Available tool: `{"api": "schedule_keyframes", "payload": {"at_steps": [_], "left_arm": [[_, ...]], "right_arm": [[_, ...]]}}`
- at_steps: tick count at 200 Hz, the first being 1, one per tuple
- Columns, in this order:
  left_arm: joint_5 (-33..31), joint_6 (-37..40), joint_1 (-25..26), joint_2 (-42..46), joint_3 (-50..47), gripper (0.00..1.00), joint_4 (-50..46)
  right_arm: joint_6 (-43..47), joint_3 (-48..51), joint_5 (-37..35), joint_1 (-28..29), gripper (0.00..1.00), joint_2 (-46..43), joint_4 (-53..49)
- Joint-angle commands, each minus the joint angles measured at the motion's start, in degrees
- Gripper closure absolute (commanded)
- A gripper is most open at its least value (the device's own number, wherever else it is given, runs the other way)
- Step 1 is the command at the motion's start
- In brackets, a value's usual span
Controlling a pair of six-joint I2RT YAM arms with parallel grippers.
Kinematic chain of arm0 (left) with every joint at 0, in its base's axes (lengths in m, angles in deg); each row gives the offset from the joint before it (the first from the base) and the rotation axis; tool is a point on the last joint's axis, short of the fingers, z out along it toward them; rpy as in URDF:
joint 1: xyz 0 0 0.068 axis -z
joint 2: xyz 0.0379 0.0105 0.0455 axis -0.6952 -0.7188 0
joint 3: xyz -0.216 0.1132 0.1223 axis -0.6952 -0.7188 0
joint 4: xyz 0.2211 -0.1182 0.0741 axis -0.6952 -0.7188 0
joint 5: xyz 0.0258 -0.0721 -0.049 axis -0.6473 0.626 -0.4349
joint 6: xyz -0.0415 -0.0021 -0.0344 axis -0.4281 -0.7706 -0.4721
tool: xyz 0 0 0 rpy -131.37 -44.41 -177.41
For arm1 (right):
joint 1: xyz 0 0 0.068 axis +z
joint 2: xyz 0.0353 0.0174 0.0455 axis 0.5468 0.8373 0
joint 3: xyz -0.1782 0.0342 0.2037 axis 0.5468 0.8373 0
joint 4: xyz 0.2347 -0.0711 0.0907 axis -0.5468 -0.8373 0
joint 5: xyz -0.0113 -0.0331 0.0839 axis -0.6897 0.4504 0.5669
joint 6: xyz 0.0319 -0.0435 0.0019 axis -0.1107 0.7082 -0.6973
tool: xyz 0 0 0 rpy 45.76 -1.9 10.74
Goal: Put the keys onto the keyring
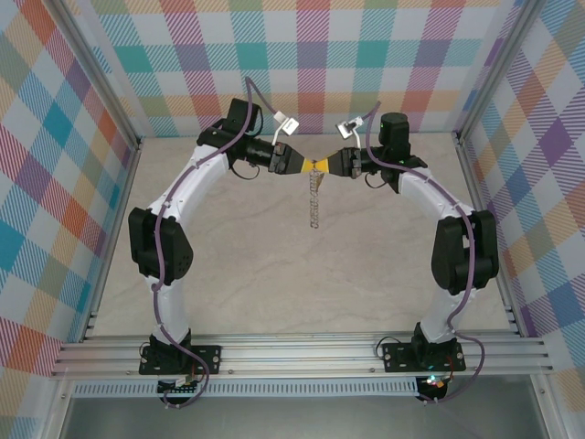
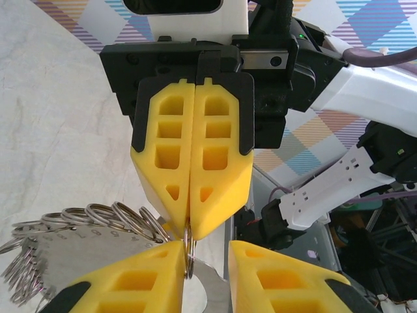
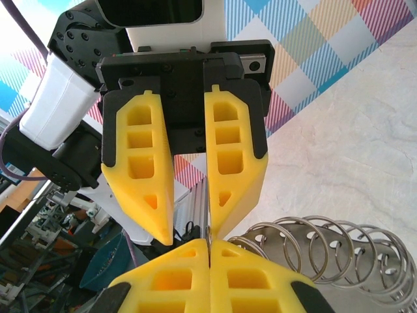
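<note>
Both grippers meet tip to tip in mid-air above the middle back of the table. My right gripper (image 1: 328, 165) (image 3: 210, 246) is shut, pinching one thin steel ring (image 2: 187, 255) at its fingertips. From that ring the keyring (image 1: 314, 199) (image 2: 78, 225) (image 3: 326, 251) hangs down as a silvery chain of several rings linked through flat holed metal plates. My left gripper (image 1: 305, 167) (image 2: 207, 255) stands open, its fingers on either side of the pinched ring, and one pad touches the ring. The keys are hidden.
Pale stone-patterned table (image 1: 274, 274) lies below the hanging chain. Checked walls enclose the back and both sides. An aluminium rail (image 1: 302, 352) runs along the near edge by both arm bases.
</note>
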Motion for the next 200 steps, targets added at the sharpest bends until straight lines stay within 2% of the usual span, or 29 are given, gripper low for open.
{"api": "schedule_keyframes", "payload": {"at_steps": [1, 51, 84, 105, 124, 137, 147, 168, 181, 200], "left_arm": [[2.3, 2.3, 1.0, -0.6, 2.3, 0.76, -2.6], [2.8, 2.8, 1.3, -0.8, 2.5, 0.73, -3.5], [2.7, 2.9, 1.5, -0.8, 2.7, 0.76, -3.3], [2.6, 2.8, 1.7, -0.7, 2.7, 0.86, -3.0], [2.3, 2.8, 2.0, -0.7, 2.8, 1.00, -2.9], [1.8, 2.6, 2.1, -0.6, 2.6, 1.00, -2.5], [1.2, 1.8, 2.2, -0.2, 2.1, 1.00, -1.4], [-1.6, -2.9, 2.3, 2.6, -1.8, 1.00, 6.0], [-3.9, -5.6, 2.3, 4.8, -4.8, 1.00, 10.7], [-6.6, -8.8, 2.3, 7.7, -8.6, 1.00, 16.7]], "right_arm": [[-0.4, 0.6, 1.5, 0.5, 1.00, -2.7, 3.0], [-1.1, 0.9, 1.2, 0.5, 1.00, -3.0, 3.9], [-1.2, 1.4, 1.1, 0.5, 1.00, -3.2, 4.1], [-1.2, 1.6, 1.0, 0.5, 1.00, -3.3, 4.2], [-1.3, 2.0, 0.9, 0.5, 1.00, -3.5, 4.4], [-2.4, 2.5, 0.3, 0.5, 1.00, -3.7, 5.6], [-3.3, 3.3, -0.9, 0.4, 0.87, -4.3, 6.4], [-5.8, 6.5, -3.5, 0.3, 0.68, -6.7, 10.2], [-6.9, 8.8, -5.2, 0.2, 0.63, -8.5, 12.1], [-9.5, 12.8, -7.8, 0.2, 0.61, -11.1, 16.3]]}}
